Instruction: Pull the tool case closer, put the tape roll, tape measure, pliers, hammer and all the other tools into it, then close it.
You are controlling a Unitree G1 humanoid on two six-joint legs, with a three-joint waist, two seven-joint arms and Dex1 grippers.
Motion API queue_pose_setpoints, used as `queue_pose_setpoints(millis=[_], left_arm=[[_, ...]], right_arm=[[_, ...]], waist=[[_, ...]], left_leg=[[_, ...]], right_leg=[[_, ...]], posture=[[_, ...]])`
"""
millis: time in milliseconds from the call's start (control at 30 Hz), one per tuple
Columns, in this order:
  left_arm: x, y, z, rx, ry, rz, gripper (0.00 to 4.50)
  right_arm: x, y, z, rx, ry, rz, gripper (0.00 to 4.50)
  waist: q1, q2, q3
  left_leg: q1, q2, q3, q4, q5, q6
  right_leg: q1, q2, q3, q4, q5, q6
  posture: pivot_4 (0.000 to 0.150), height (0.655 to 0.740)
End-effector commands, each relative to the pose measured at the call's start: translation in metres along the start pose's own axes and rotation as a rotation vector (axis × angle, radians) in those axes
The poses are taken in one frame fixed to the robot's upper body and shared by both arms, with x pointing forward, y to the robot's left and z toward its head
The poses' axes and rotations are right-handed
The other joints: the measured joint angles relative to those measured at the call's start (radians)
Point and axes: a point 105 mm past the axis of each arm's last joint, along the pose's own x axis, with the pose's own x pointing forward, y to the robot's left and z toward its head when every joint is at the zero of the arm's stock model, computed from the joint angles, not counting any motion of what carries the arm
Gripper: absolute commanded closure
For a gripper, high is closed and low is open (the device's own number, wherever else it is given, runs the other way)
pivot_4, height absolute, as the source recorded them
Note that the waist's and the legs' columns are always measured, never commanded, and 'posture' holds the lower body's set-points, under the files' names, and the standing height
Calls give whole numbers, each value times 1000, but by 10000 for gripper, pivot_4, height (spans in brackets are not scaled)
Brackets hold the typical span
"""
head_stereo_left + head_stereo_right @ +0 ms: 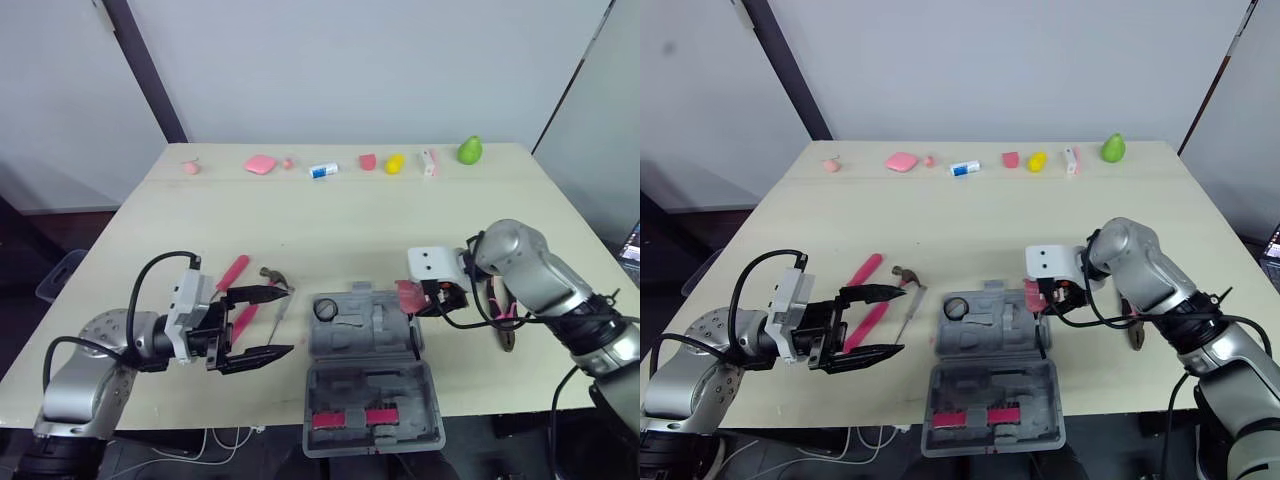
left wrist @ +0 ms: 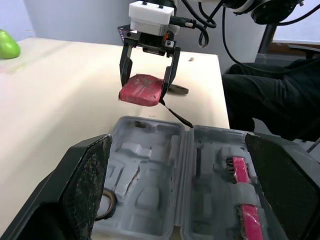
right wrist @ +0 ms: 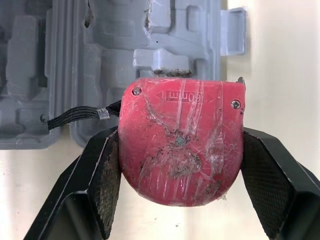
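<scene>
The tool case (image 1: 370, 372) lies open right in front of me, and its near half seems to reach past the front edge of the table (image 1: 330, 215). That leaves me no room on that side. Beyond the case the table is bare and wide up to a row of small things (image 1: 325, 170) along the far edge.

The tape roll (image 1: 326, 309) sits in the far-left recess of the case. The right jaws are clamped on both sides of the red tape measure (image 3: 180, 145), just off the case's far-right corner. In the left wrist view it hangs clear of the table, its black strap (image 2: 175, 114) trailing toward the case.

The pliers (image 1: 506, 318) lie behind my right forearm, near the right edge. I see only the pink grips and a dark tip.

The left jaws are spread wide and hold nothing, well above the pink-handled tools to the left of the case. The hammer (image 1: 272, 276) has its head just past the far finger. The jaws touch none of these tools.
</scene>
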Motion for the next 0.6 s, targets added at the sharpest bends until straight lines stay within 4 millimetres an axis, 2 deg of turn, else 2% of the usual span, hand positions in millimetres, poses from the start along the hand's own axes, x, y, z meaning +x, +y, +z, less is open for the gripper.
queue_pose_setpoints(millis=[33,267,600], left_arm=[[-2,0,5,34,-12,37,0],[0,-3,6,43,-17,63,0],[-3,-7,4,38,-9,93,0]], right_arm=[[5,-6,12,-35,50,2,16374],[31,-9,18,-83,131,26,16374],[52,-14,9,-95,227,-12,16374]], waist=[[-2,0,0],[-3,0,0],[-3,1,0]], left_leg=[[0,0,0,0,0,0],[0,0,0,0,0,0],[0,0,0,0,0,0]], right_leg=[[0,0,0,0,0,0],[-1,0,0,1,0,0],[-1,0,0,1,0,0]], posture=[[1500,7400],[1500,7400],[1500,7400]])
